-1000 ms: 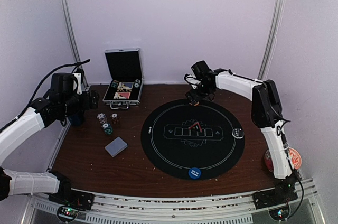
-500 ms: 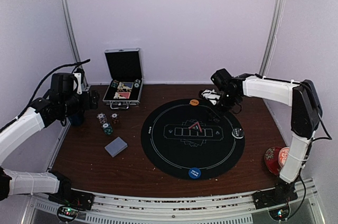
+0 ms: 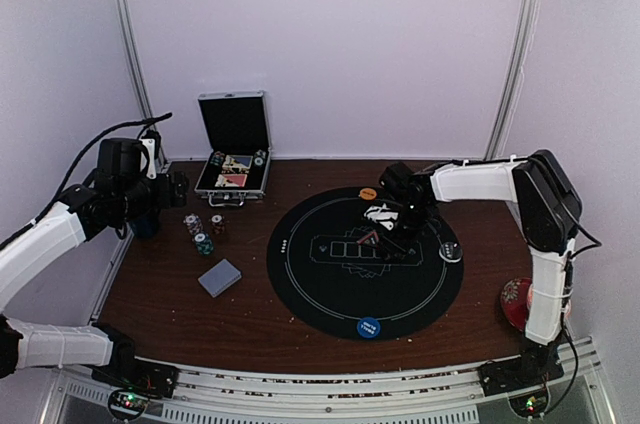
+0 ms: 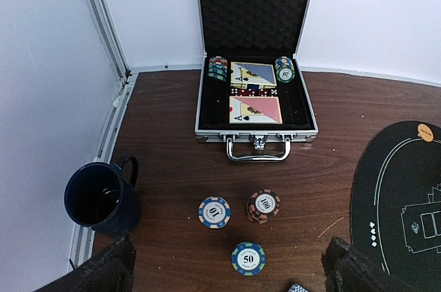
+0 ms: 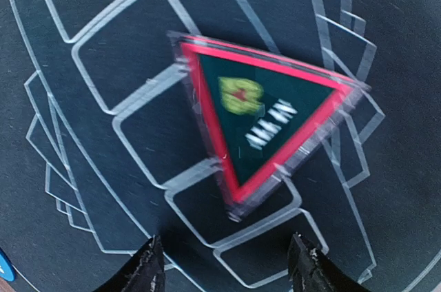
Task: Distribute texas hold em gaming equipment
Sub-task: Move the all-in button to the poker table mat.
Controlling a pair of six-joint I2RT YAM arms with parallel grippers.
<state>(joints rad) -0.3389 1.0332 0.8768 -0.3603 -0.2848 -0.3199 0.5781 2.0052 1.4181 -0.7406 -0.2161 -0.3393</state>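
Note:
My right gripper (image 3: 392, 227) hangs open and empty low over the middle of the black round mat (image 3: 310, 284). The red triangle marker (image 5: 265, 116) lies flat on the mat's card outlines, just ahead of the right fingertips (image 5: 148, 270). An orange button disc (image 3: 368, 193) lies at the mat's far edge and a blue one (image 3: 369, 327) at its near edge. My left gripper (image 4: 227, 279) is open and empty above three chip piles: a 10 chip (image 4: 214, 212), a 100 stack (image 4: 264, 205) and a 50 chip (image 4: 248, 258). The grey-blue card deck (image 3: 220, 277) lies nearer.
An open aluminium case (image 4: 255, 109) with more chips and two card decks stands at the back left. A dark blue mug (image 4: 100, 199) stands by the left wall. A red floral cup and saucer (image 3: 518, 302) sit at the right edge. A small round disc (image 3: 451, 251) lies on the mat's right.
The right gripper left the orange disc at the mat's far edge, swung right, then came down over the mat's middle above the triangle marker. The left arm has not moved.

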